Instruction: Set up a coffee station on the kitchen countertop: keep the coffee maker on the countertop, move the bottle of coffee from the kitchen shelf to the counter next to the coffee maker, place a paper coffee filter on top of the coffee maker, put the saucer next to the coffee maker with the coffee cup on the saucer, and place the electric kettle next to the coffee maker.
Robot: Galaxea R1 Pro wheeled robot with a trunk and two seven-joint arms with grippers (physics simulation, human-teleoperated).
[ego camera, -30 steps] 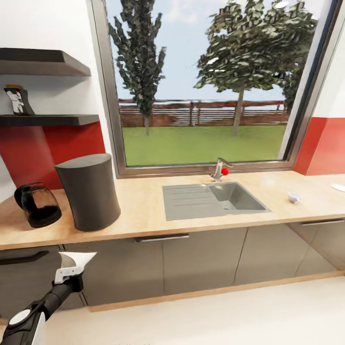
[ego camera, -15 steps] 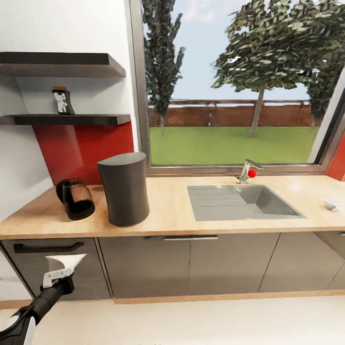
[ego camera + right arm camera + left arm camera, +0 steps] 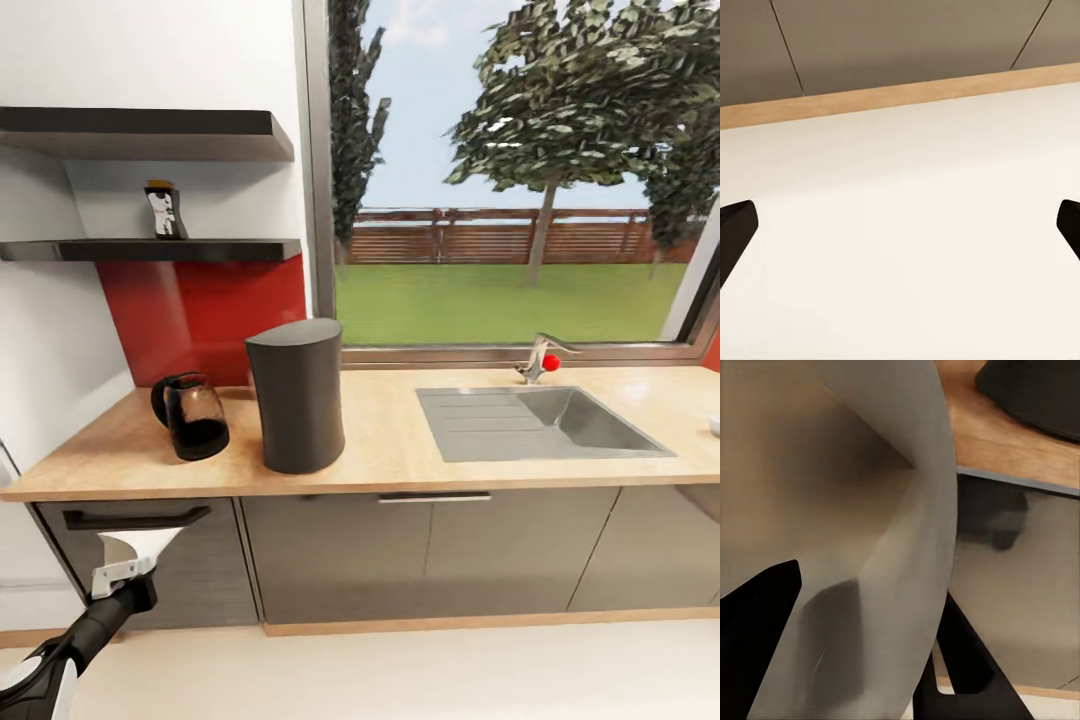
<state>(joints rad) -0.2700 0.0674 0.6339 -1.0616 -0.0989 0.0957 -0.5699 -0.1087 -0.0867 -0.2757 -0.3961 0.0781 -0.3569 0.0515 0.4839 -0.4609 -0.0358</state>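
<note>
A tall dark grey coffee maker (image 3: 295, 395) stands on the wooden countertop (image 3: 400, 455). To its left is the dark glass electric kettle (image 3: 193, 415). The bottle of coffee (image 3: 165, 210) stands on the lower wall shelf (image 3: 150, 250). Low in front of the cabinets, my left gripper (image 3: 120, 577) is shut on a white paper coffee filter (image 3: 140, 548), whose cone looms large in the left wrist view (image 3: 855, 510). My right gripper (image 3: 900, 232) is open over bare pale floor. A small white object (image 3: 714, 425) peeks in at the counter's right edge.
A steel sink (image 3: 540, 420) with a tap (image 3: 540, 358) is set into the counter right of the coffee maker. Grey cabinet doors and a drawer with a dark handle (image 3: 135, 518) run below. A large window is behind, a white wall at the left.
The camera has swung left, so the counter, kettle and coffee maker sit further right in the picture. The left gripper keeps hold of the filter at about the same place.
</note>
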